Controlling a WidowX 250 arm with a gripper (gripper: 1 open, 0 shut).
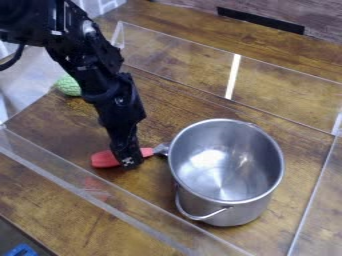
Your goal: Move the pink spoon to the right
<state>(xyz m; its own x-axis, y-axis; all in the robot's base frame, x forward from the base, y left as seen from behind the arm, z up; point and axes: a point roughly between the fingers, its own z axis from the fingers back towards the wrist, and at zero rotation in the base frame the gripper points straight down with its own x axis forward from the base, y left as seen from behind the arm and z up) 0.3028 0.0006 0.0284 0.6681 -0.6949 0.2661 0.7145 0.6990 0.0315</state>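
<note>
Low and left of centre, the small pink-handled metal spoon (118,157) lies beside the shiny steel pot (229,170); the black claw (127,156) stands over it — whether released or grasping cannot be told; it should lift straight up.

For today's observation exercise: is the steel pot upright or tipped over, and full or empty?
Upright and empty. The steel pot stands on the wooden table, mouth facing up, its bare shiny bottom visible.

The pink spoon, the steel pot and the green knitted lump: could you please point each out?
pink spoon (106,158), camera view, on its handle
steel pot (263,190), camera view, on its outer wall
green knitted lump (66,86), camera view, on its visible side
</note>
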